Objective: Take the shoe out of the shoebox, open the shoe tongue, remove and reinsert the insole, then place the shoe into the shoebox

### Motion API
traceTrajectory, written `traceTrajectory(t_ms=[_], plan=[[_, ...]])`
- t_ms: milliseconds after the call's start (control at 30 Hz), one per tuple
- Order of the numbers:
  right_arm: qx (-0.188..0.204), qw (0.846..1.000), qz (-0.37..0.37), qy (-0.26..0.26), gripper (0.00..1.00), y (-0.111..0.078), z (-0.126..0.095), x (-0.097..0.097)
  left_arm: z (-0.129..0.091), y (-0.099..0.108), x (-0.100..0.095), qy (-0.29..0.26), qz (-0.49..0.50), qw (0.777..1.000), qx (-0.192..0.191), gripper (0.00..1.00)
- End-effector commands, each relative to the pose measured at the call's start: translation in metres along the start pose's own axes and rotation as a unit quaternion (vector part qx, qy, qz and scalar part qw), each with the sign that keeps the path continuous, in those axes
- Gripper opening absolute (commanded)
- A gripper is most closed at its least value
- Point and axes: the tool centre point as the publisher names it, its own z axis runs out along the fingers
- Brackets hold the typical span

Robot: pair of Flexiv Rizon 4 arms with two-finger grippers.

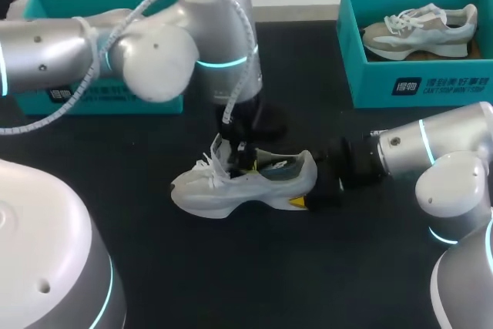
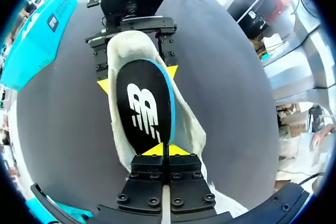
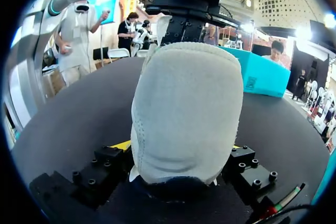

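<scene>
Now right tool [image 3: 178, 148] clamps shoe [image 1: 246, 182] heel; left tool [image 2: 165, 149] pinches insole [image 2: 144, 103] inside.

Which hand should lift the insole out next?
Left, probably. The left hand sits over the shoe opening, fingers shut on the insole edge; the right hand clamps the heel from both sides, steadying the shoe.

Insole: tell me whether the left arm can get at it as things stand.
Probably yes: the left end effector sits at the near end of the insole, seemingly pinching it, with nothing between them; the right end effector clamps the heel of the shoe.
</scene>
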Motion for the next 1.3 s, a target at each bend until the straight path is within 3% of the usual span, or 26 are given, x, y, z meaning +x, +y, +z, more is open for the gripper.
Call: traceTrajectory(t_ms=[33,500,833,1067,1167,1267,1300], plan=[[0.003,1.0,0.0,-0.002,0.0,-0.003,0.004,-0.001,-0.012,0.009,0.006,-0.007,0.005,1.0,0.021,0.0],[0.003,1.0,0.0,-0.002,0.0,-0.003,0.004,-0.001,-0.044,-0.022,0.005,-0.039,0.041,0.996,0.064,0.0],[0.003,1.0,0.0,-0.002,0.0,-0.003,0.004,-0.001,-0.037,-0.05,-0.003,-0.027,0.069,0.994,0.079,0.0],[0.003,1.0,0.0,-0.002,0.0,-0.003,0.004,-0.001,-0.026,-0.055,-0.001,-0.026,0.077,0.994,0.077,0.0],[0.003,1.0,0.0,-0.002,0.0,-0.003,0.004,-0.001,-0.026,-0.056,0.003,-0.036,0.075,0.993,0.085,0.18],[0.003,1.0,0.0,-0.002,0.0,-0.003,0.004,-0.001,-0.031,-0.057,0.008,-0.062,0.063,0.992,0.091,0.19],[0.003,1.0,0.0,-0.002,0.0,-0.003,0.004,-0.001,-0.033,-0.058,0.011,-0.076,0.061,0.991,0.093,0.24]])
